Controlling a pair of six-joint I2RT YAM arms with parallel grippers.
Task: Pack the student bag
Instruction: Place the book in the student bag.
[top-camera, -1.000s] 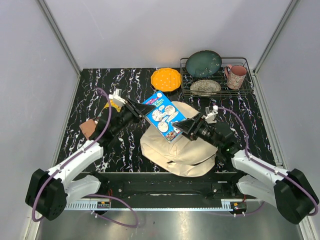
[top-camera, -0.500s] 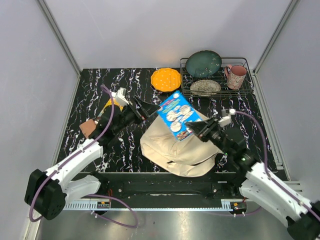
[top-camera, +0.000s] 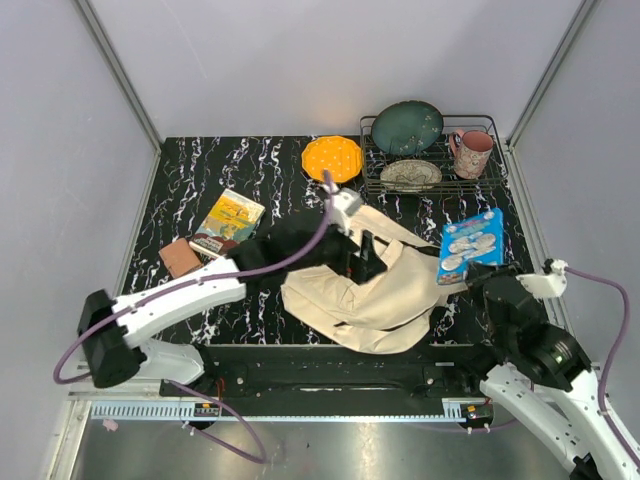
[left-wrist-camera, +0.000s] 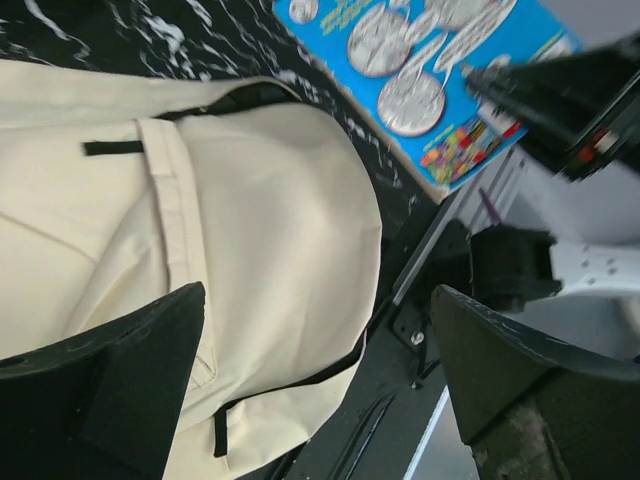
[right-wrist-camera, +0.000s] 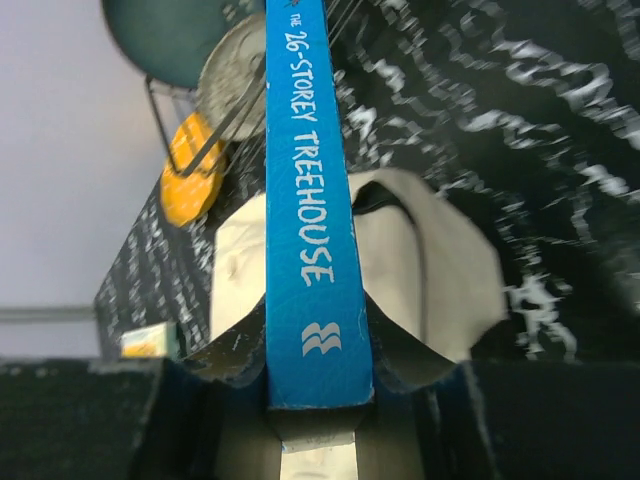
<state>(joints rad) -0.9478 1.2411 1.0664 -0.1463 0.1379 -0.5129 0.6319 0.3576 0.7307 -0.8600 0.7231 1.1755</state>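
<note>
Orange plate (top-camera: 332, 158), wire rack (top-camera: 455, 176) holding teal plate (top-camera: 408, 127), patterned dish (top-camera: 411, 174), pink mug (top-camera: 472, 152)

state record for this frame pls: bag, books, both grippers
bag: student bag, lying flat on the table
blue book: raised at the bag's right edge, not inside it
yellow book: flat on the table, left of the bag
left gripper: open, empty, over the bag
right gripper: shut on the blue book's spine
</note>
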